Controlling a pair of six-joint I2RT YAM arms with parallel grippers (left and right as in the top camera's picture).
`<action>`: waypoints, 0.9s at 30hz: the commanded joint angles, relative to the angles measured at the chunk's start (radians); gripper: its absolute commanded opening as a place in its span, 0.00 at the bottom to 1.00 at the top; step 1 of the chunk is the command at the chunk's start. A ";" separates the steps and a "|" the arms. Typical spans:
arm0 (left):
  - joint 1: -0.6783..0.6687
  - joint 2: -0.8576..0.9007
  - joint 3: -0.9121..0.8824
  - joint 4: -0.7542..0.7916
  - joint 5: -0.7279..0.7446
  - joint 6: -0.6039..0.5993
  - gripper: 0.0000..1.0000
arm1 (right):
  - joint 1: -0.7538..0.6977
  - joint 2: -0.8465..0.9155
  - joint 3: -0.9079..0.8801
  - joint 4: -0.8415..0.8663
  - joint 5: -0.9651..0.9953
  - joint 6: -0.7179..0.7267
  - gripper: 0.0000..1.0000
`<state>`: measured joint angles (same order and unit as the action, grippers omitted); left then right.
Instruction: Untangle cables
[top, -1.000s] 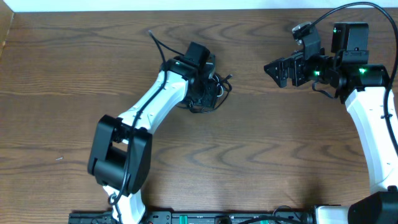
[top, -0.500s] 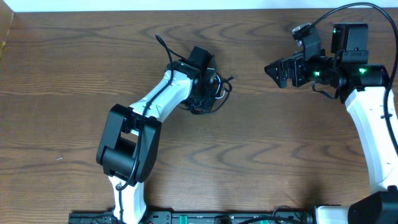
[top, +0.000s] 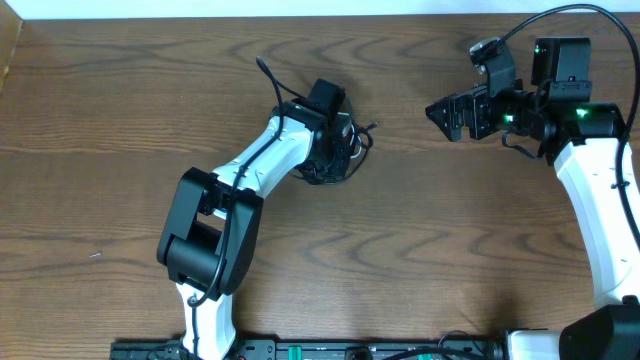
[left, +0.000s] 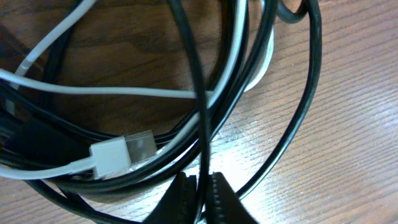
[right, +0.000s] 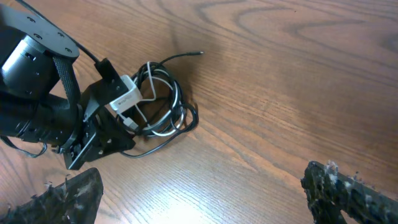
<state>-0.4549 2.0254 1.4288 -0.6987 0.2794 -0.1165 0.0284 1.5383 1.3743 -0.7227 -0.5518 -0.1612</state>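
The cables lie in one tangled heap (top: 345, 150) left of the table's middle, a black cord looped through a white one. In the left wrist view a strand of the black cable (left: 198, 93) runs straight down between the jaws of my left gripper (left: 202, 193), which is shut on it. The white cable (left: 124, 91) crosses behind, and its white plug (left: 121, 154) lies inside the black loops. My right gripper (right: 208, 199) hovers open and holds nothing, well to the right of the heap (right: 158, 106). Seen from above, the right gripper (top: 435, 108) is far from the heap.
The left arm's own thick black cable (top: 265, 75) arcs up behind its wrist. One loose black cable end (right: 186, 55) points away from the heap. A rail of equipment (top: 300, 350) lines the table's near edge. Bare wood (top: 480, 220) lies between the arms.
My left gripper's jaws have shut on a black strand, and its arm has lowered slightly toward the heap. The right arm has not moved.
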 joint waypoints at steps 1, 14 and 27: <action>-0.001 -0.014 -0.005 -0.002 0.004 -0.001 0.07 | 0.006 0.007 0.018 -0.004 0.000 0.011 0.99; 0.000 -0.387 0.045 0.074 0.009 -0.092 0.08 | 0.021 0.007 0.018 0.041 -0.001 0.122 0.96; 0.000 -0.527 0.045 0.132 0.008 -0.130 0.07 | 0.131 0.007 0.018 0.122 -0.001 0.256 0.91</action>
<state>-0.4553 1.4948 1.4586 -0.5739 0.2859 -0.2344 0.1425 1.5383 1.3743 -0.6048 -0.5461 0.0353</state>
